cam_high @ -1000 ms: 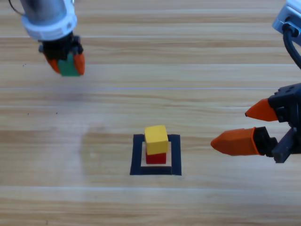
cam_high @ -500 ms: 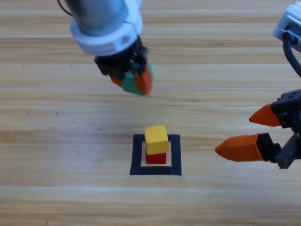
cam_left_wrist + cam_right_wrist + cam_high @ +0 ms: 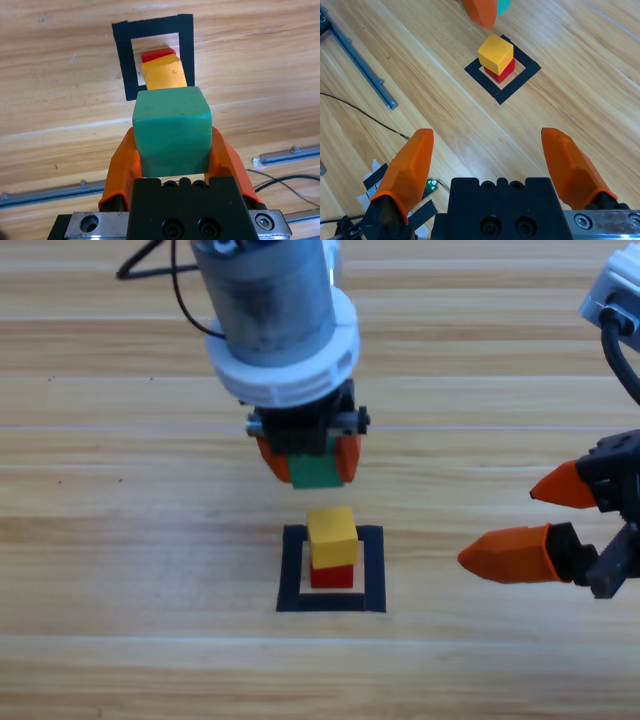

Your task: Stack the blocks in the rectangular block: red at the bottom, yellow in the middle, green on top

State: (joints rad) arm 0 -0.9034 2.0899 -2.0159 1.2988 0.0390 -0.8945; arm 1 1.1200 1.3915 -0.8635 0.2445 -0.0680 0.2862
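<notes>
Inside the black tape rectangular block (image 3: 290, 570) (image 3: 122, 60) (image 3: 520, 80) the yellow cube (image 3: 332, 537) (image 3: 165, 75) (image 3: 495, 53) rests on the red cube (image 3: 332, 576) (image 3: 157, 54) (image 3: 501, 73). My left gripper (image 3: 312, 460) (image 3: 172, 160) is shut on the green cube (image 3: 316, 471) (image 3: 172, 130) and holds it in the air just behind the stack. My right gripper (image 3: 525, 525) (image 3: 490, 155) stands open at the right of the rectangle, with nothing between its jaws.
A metal rail (image 3: 357, 60) and a black cable (image 3: 360, 112) lie at the left in the right wrist view. Another rail (image 3: 285, 155) and cable (image 3: 280, 180) show in the left wrist view.
My left gripper has carried the green cube from the far left toward the middle, to just behind the stack. The right gripper has drawn back slightly to the right.
</notes>
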